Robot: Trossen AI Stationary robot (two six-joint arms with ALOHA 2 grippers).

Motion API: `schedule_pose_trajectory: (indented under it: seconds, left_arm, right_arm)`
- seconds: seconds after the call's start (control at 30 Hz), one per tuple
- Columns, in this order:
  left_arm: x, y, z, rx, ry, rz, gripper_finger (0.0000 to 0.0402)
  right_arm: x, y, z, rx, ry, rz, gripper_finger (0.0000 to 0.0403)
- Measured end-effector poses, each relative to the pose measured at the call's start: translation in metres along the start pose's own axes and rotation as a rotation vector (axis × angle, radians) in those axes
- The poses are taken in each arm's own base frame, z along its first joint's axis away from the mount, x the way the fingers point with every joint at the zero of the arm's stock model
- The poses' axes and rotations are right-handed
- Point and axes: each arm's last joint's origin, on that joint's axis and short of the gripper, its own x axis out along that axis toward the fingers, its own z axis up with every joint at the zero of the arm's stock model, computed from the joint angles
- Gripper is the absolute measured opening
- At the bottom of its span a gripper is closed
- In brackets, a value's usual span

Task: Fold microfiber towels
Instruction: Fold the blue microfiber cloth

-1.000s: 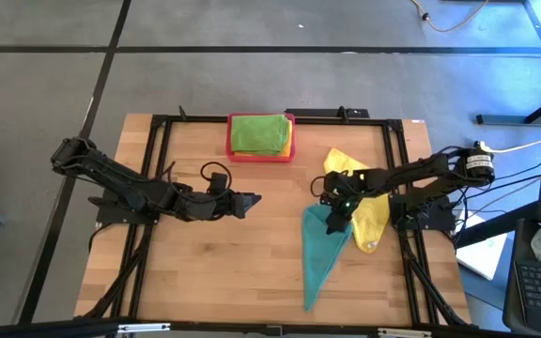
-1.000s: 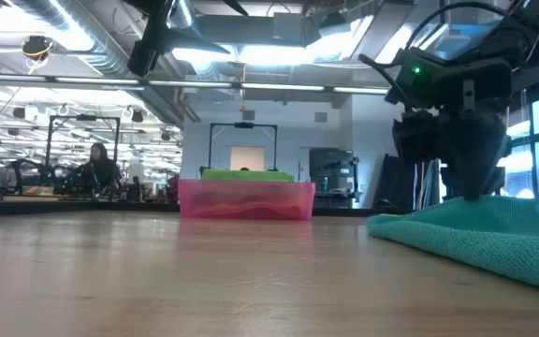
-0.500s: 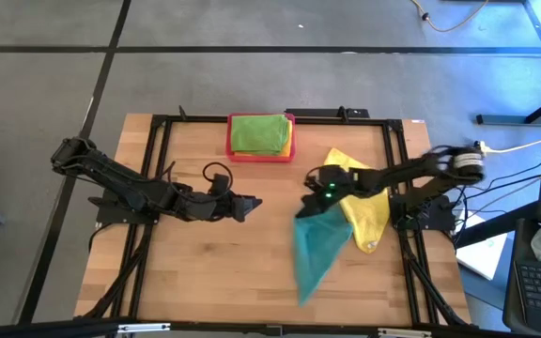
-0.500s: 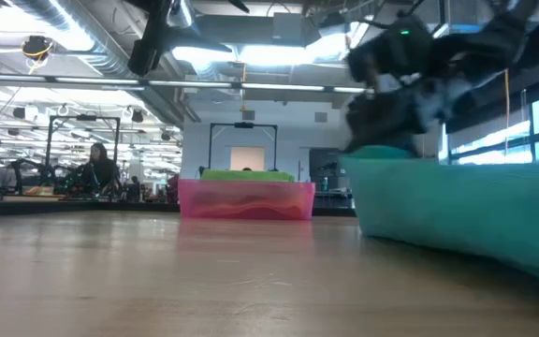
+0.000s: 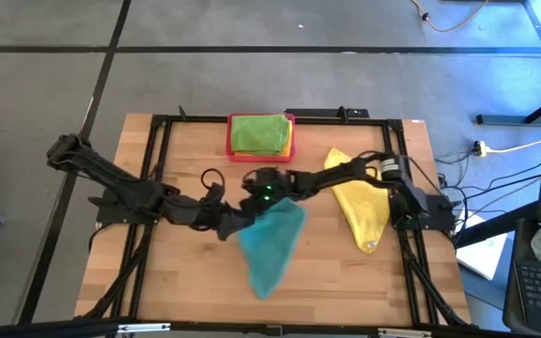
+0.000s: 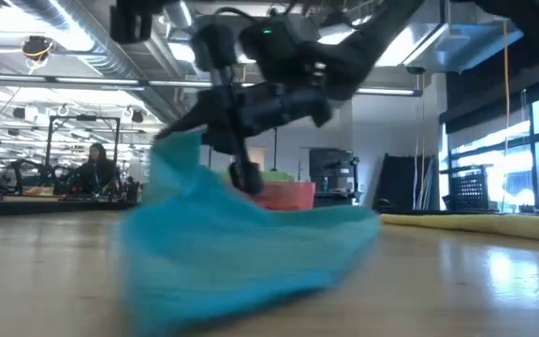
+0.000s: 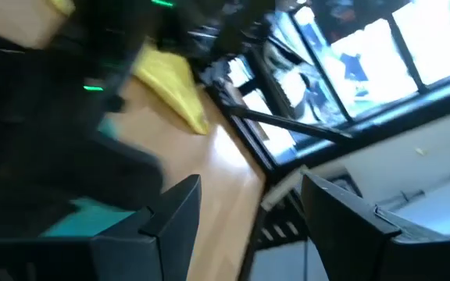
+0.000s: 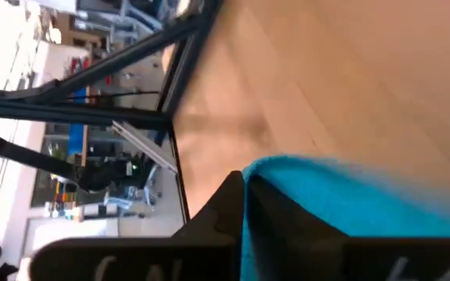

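Note:
The teal towel (image 5: 270, 242) lies in the middle of the table, its far end raised under my right gripper (image 5: 269, 194), which is shut on it. In the low view the teal towel (image 6: 241, 248) hangs from the right gripper (image 6: 241, 168) and trails onto the wood. My left gripper (image 5: 236, 227) is open at the towel's left edge; it also shows in the left wrist view (image 7: 248, 207). A yellow towel lies spread out at the right. A green towel (image 5: 259, 133) lies folded in the pink tray (image 5: 234, 150) at the far edge. My right gripper pinches the teal towel's raised far end (image 8: 303, 187) between its two fingers, coming in at a low slant. The towel hangs slack below the fingers, and its near part (image 6: 251, 281) lies on the table. My left gripper stands at the towel's left edge (image 7: 76, 218); I cannot tell whether it touches it.
A black frame (image 5: 158, 169) runs round the wooden table top. There is bare wood at the near left and near right. In the low view a person (image 6: 96, 168) sits far behind the table.
My right gripper has swung toward the table's left edge, carrying the teal towel from beside the yellow towel to the table's middle, its far end lifted and its near end trailing. My left gripper has moved a little toward the near edge, to the towel's left edge.

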Motion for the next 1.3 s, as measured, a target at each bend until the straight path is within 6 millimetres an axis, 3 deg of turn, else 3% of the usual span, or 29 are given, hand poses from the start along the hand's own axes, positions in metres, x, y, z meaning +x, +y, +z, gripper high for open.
schedule_pose_trajectory:
  seconds: [0.1,0.23,0.37,0.47,0.7,0.87,1.07,1.3]
  left_arm:
    - [-0.01,-0.006,-0.004,0.023,0.011,-0.03,0.0214]
    - [-0.017,-0.01,-0.008,0.043,0.009,-0.043,0.0214]
    - [-0.019,-0.012,-0.01,0.05,0.001,-0.042,0.0214]
    - [-0.02,-0.012,-0.01,0.043,-0.017,-0.032,0.0214]
    - [-0.02,-0.002,-0.011,0.085,-0.084,0.087,0.0214]
    - [-0.021,0.009,-0.013,0.053,-0.102,0.194,0.0214]
    - [-0.022,0.011,-0.015,0.005,-0.095,0.219,0.0214]
    - [-0.023,0.012,-0.017,0.012,-0.09,0.226,0.0214]
  right_arm:
    - [0.01,0.001,0.015,-0.025,0.031,0.015,0.0047]
    - [0.008,-0.002,0.027,-0.044,0.093,0.015,0.0126]
    - [-0.012,-0.002,0.039,-0.066,0.124,-0.037,0.0207]
    - [-0.038,0.007,0.047,-0.136,0.147,-0.093,0.0241]
    - [-0.101,0.011,0.042,-0.47,0.27,-0.53,0.0236]
    - [-0.109,0.0,0.047,-0.663,0.351,-0.571,0.022]
    - [-0.107,-0.029,0.048,-0.525,0.444,-0.522,0.0214]
    - [-0.113,-0.058,0.002,-0.41,0.709,-0.551,0.0213]
